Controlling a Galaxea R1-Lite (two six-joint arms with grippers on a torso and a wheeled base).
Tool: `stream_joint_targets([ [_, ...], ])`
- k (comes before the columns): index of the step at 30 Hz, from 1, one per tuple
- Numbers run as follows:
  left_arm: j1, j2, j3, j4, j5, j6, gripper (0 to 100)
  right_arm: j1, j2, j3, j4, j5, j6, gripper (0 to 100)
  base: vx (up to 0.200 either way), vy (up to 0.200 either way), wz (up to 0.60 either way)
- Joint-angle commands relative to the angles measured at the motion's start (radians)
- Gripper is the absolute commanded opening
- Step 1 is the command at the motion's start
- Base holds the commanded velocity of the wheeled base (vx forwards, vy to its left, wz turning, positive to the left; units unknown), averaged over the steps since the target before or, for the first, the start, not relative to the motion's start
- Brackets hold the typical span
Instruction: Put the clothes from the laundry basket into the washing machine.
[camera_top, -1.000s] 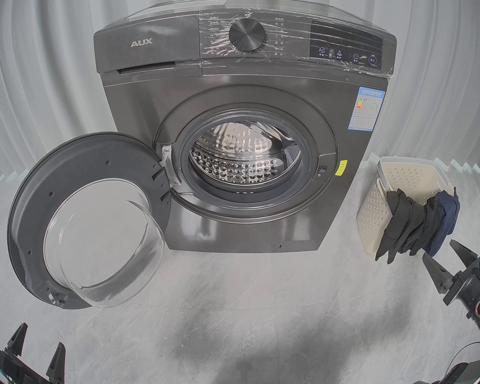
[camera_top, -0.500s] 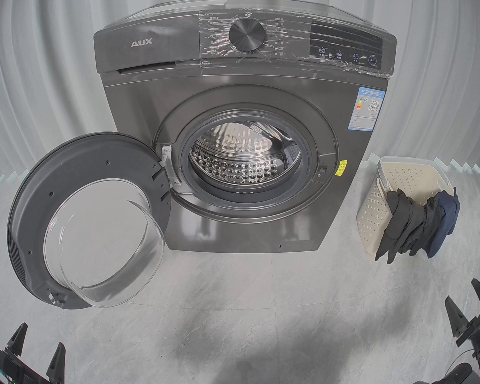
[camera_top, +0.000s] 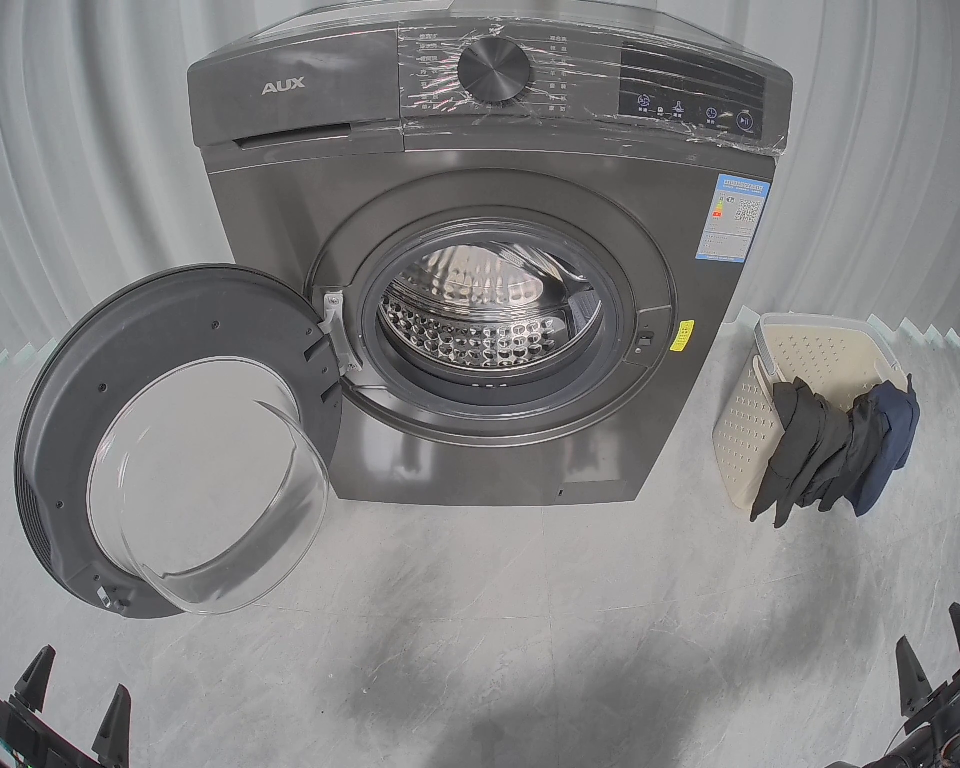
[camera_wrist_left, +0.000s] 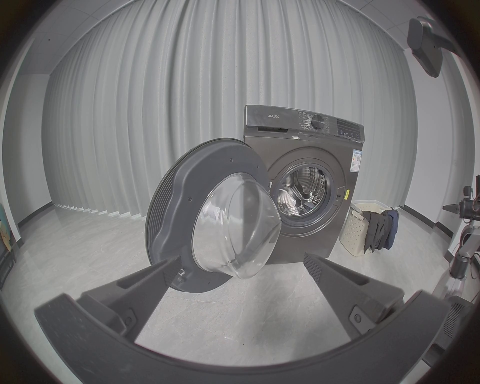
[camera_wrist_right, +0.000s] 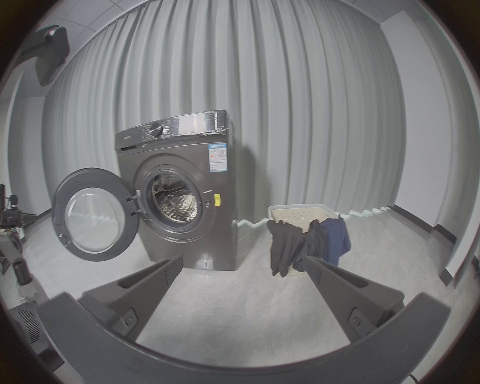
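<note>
Clothes (camera_top: 830, 450) drape over the basket (camera_top: 740, 440), well apart from the spread right pincer (camera_top: 930, 632)

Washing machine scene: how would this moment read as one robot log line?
washing machine door: open | clothes: draped over laundry basket rim | left tool: open, low | right tool: open, apart from clothes

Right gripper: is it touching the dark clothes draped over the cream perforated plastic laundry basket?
Apart. The head view shows bare grey floor between the right gripper and the dark clothes hanging over the cream perforated basket.
</note>
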Motion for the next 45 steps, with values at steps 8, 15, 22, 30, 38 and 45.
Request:
stream_joint_targets([
  [8, 0.0, -0.013, 0.016, 0.0, 0.0, 0.0, 100, 0.001, -0.044, 0.016, 0.036, -0.071, 0.035, 100, 0.0, 0.0, 0.0],
  [15, 0.0, -0.013, 0.016, 0.0, 0.005, 0.003, 100, -0.001, -0.044, 0.017, 0.06, 0.023, -0.028, 100, 0.0, 0.0, 0.0],
  [22, 0.002, -0.013, 0.016, 0.0, 0.006, 0.001, 100, 0.002, -0.044, 0.017, 0.059, 0.0, -0.018, 100, 0.0, -0.171, 0.0],
  [30, 0.0, -0.013, 0.016, 0.0, 0.006, 0.0, 100, 0.002, -0.044, 0.017, 0.059, 0.0, -0.018, 100, 0.0, -0.2, 0.0],
  [38, 0.0, -0.013, 0.016, 0.0, 0.005, 0.0, 100, 0.002, -0.044, 0.017, 0.059, 0.0, -0.018, 100, 0.0, -0.2, 0.0],
  [45, 0.002, -0.013, 0.016, 0.0, 0.005, 0.001, 100, 0.002, -0.044, 0.017, 0.059, 0.0, -0.018, 100, 0.0, -0.143, 0.0],
])
